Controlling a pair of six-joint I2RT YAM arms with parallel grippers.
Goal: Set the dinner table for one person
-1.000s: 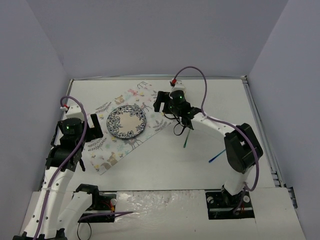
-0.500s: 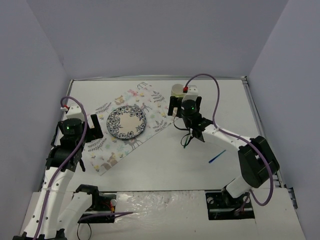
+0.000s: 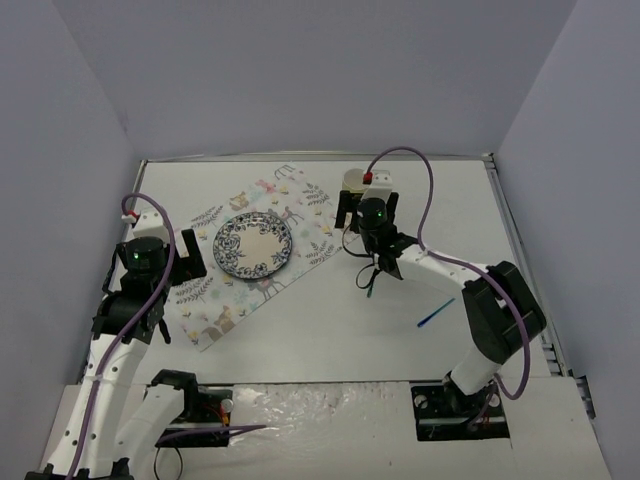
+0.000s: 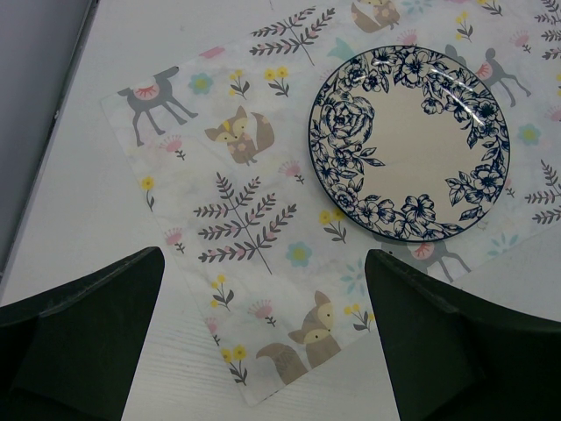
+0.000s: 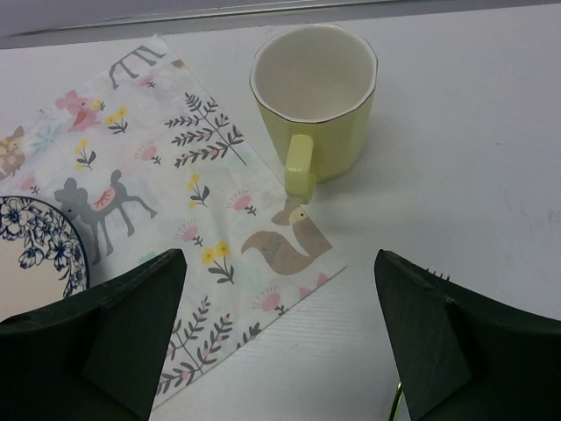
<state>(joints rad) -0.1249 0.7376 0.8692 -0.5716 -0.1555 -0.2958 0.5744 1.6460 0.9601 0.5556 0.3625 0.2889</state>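
Resting on matte dinner table (image 5: 473,132), faceted mug (image 5: 329,123)

Even, soft overhead light; faint shadows, sharp wrist views, perhaps slight glare on the plate (image 4: 409,142).

Dinner table (image 3: 330,325), lg flat matte white rect top, thin metal rim, lying level
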